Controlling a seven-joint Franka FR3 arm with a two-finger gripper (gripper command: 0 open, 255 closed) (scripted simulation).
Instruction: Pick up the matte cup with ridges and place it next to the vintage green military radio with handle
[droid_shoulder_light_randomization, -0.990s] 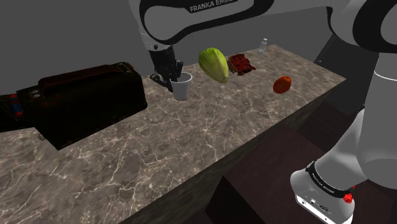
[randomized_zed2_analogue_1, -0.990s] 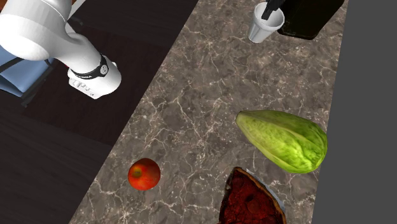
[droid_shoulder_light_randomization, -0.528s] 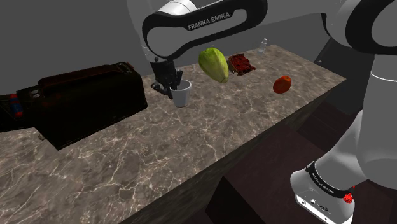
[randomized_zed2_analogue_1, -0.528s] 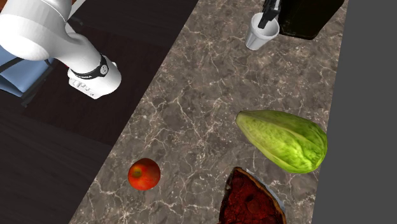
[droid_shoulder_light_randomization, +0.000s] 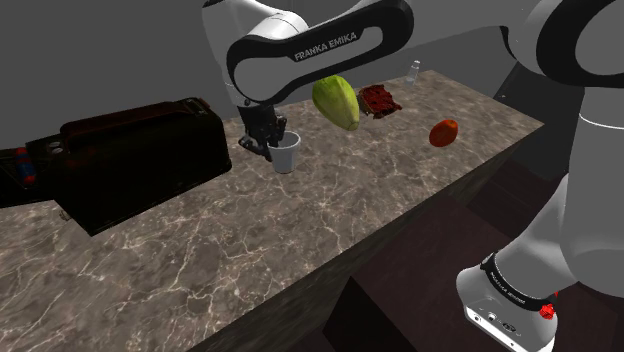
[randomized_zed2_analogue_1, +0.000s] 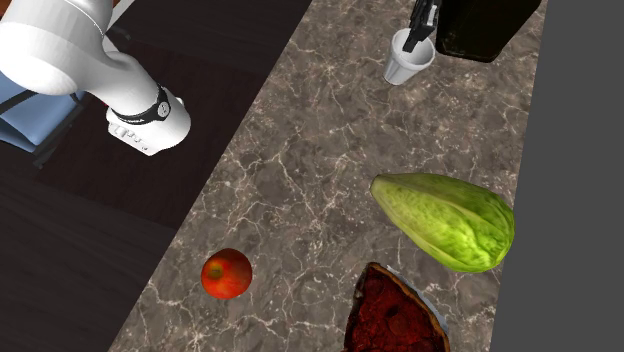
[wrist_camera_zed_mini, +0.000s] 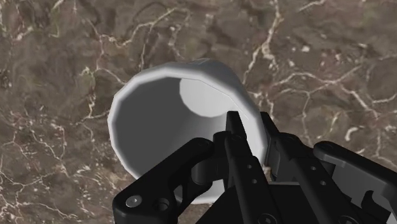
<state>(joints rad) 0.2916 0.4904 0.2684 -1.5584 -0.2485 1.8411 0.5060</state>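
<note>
A plain white cup (droid_shoulder_light_randomization: 287, 152) sits low over the marble counter (droid_shoulder_light_randomization: 300, 230), just off the right end of the dark boxy radio (droid_shoulder_light_randomization: 140, 160) as the shoulder view shows it. My black gripper (droid_shoulder_light_randomization: 272, 142) comes down on the cup's rim and is shut on it. In the wrist view one finger (wrist_camera_zed_mini: 232, 130) is inside the cup (wrist_camera_zed_mini: 172, 121) and the other is outside its wall, with the gripper (wrist_camera_zed_mini: 249, 130) pinching it. From the second exterior view, the cup (randomized_zed2_analogue_1: 407, 62) is beside the radio's corner (randomized_zed2_analogue_1: 485, 25). Whether the cup's base touches the counter I cannot tell.
A large green gourd (droid_shoulder_light_randomization: 336, 100) lies just beyond the cup, with a dish of dark red food (droid_shoulder_light_randomization: 380, 98) and a small bottle (droid_shoulder_light_randomization: 414, 70) behind it. A red tomato (droid_shoulder_light_randomization: 444, 132) sits near the counter's front edge. The robot's stand (droid_shoulder_light_randomization: 510, 300) is lower right.
The gripper, still shut on the cup, has carried it a short way toward the counter's front edge and lower. The arm's forearm has swung down over it.
</note>
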